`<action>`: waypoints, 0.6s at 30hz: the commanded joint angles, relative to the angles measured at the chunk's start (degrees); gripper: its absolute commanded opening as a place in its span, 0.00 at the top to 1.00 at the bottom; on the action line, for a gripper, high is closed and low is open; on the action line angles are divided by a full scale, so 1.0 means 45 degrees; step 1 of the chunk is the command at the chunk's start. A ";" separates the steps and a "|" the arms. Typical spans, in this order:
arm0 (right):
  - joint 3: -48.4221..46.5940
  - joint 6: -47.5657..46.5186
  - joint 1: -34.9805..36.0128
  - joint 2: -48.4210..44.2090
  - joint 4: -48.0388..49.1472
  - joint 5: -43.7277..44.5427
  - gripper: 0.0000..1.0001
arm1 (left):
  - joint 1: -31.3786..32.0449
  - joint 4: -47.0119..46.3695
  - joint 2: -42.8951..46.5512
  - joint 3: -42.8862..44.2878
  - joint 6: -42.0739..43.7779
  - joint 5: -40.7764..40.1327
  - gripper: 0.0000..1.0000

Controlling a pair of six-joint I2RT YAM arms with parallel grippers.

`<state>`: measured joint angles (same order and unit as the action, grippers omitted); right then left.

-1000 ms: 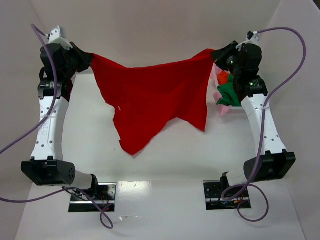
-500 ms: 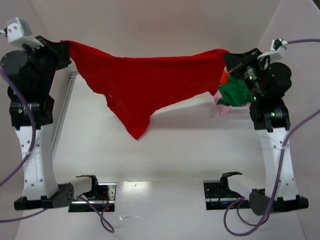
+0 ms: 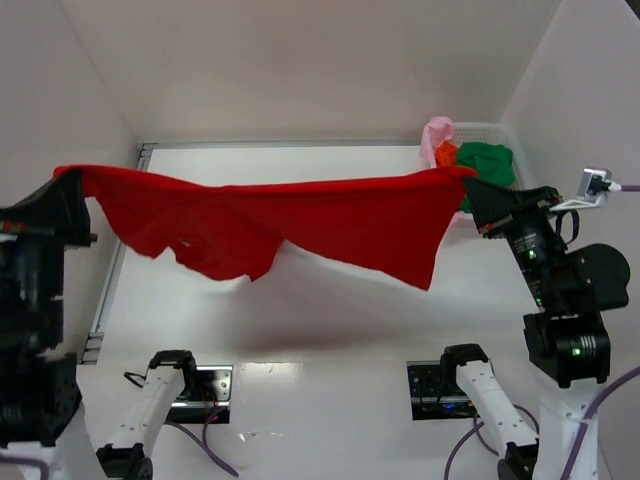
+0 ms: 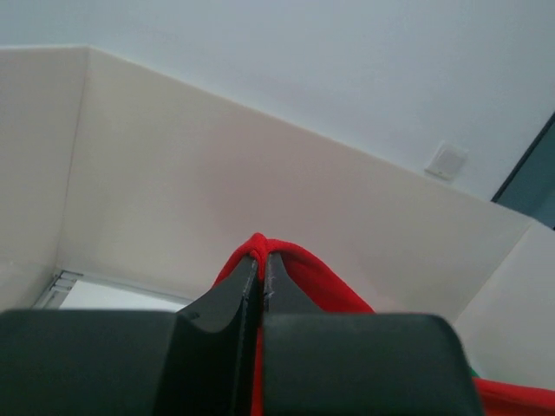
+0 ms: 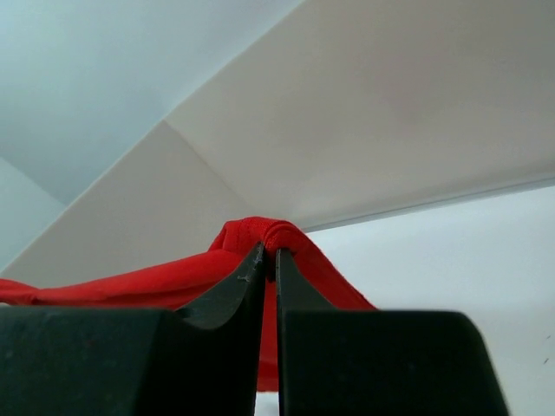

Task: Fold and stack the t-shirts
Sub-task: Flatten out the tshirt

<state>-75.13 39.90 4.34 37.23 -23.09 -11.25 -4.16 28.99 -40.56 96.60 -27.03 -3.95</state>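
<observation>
The bright red t-shirt point(image 3: 300, 222) hangs stretched in the air between my two grippers, high above the table. My left gripper point(image 3: 68, 178) is shut on its left corner; the wrist view shows red cloth point(image 4: 299, 270) pinched at the fingertips. My right gripper point(image 3: 468, 180) is shut on its right corner, with red cloth point(image 5: 260, 234) bunched over the tips. The dark green t-shirt point(image 3: 486, 165), the pale pink one point(image 3: 436, 133) and a bit of the orange one point(image 3: 446, 153) lie bunched in the white lattice basket point(image 3: 505, 134) at the back right.
White walls enclose the table at the back and both sides. A metal rail point(image 3: 108, 290) runs along the table's left edge. The arm bases and cables point(image 3: 195, 385) sit at the near edge.
Both grippers have risen and drawn toward the camera and further apart, lifting the red shirt higher and stretching it wide. The basket with the other shirts has come more fully into view.
</observation>
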 commanded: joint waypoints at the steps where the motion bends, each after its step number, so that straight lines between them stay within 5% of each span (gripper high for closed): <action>1: -0.0352 0.0292 -0.0046 -0.0501 -0.0316 -0.0136 1.00 | 0.0357 -0.0310 0.0730 0.0134 0.0303 -0.1095 1.00; 12: -0.1585 0.0684 -0.0046 0.0747 0.0286 0.0252 1.00 | 0.0652 -0.1440 -0.1919 0.2595 0.1492 -0.2696 1.00; 18: 0.0268 0.0684 -0.0046 0.2154 0.1888 0.0780 1.00 | 0.0652 -0.2767 -0.3738 0.1623 0.1963 -0.2561 1.00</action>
<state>-77.32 42.65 4.34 42.94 -18.96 -11.57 -1.23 22.09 -53.36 106.61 -21.21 -12.71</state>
